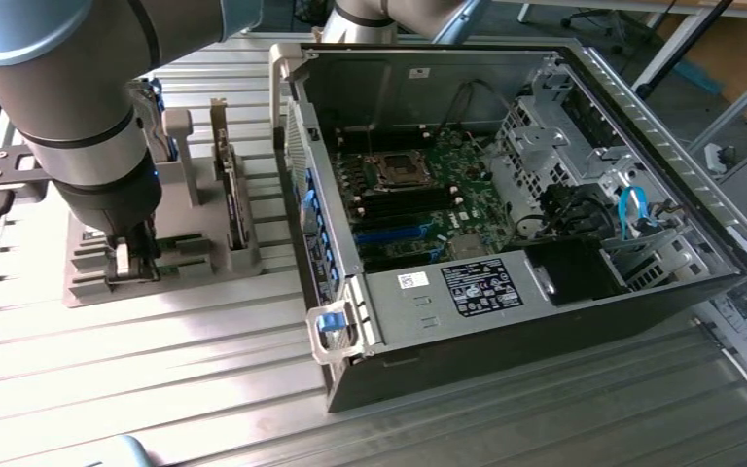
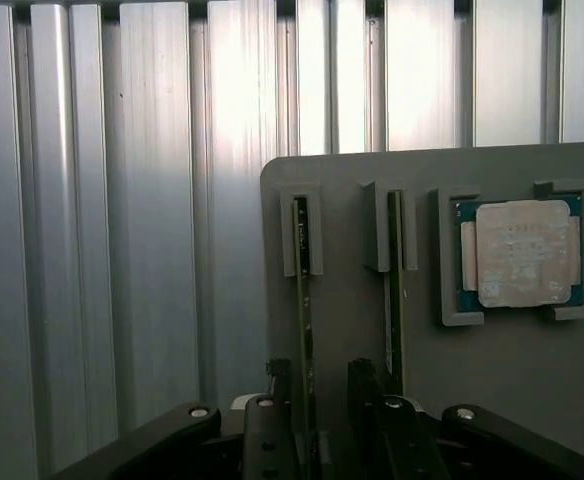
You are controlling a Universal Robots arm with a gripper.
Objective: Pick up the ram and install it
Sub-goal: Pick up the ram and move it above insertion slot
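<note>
On the exterior view's left, the tool (image 1: 121, 270) is reaching straight down into a grey holder (image 1: 88, 287) that is sitting on the ribbed metal table (image 1: 153, 389). An expansion card (image 1: 229, 199) is standing in the same holder just to the right. The open computer case (image 1: 504, 331) is lying further right, with its motherboard (image 1: 432, 195) exposed. The arm is blocking the slot that the tool is working at.

Through the wrist view, the tool's fingers (image 2: 269, 438) are standing apart and gripping nothing. The ram (image 2: 301, 290) is sitting edge-up in its holder slot and running down between them, closer to one finger than the other. A second thin board (image 2: 395, 280) is standing in the neighbouring slot, just beside the other finger. The processor chip (image 2: 520, 253) is lying flat in its pocket beyond.

As I judge it, the off-centre line-up is posing the main risk. The nearer finger could be pushing the ram sideways and tilting it in its slot, or catching only its edge so that it slips. The other finger is sitting close enough to the neighbouring board to be snagging it.
</note>
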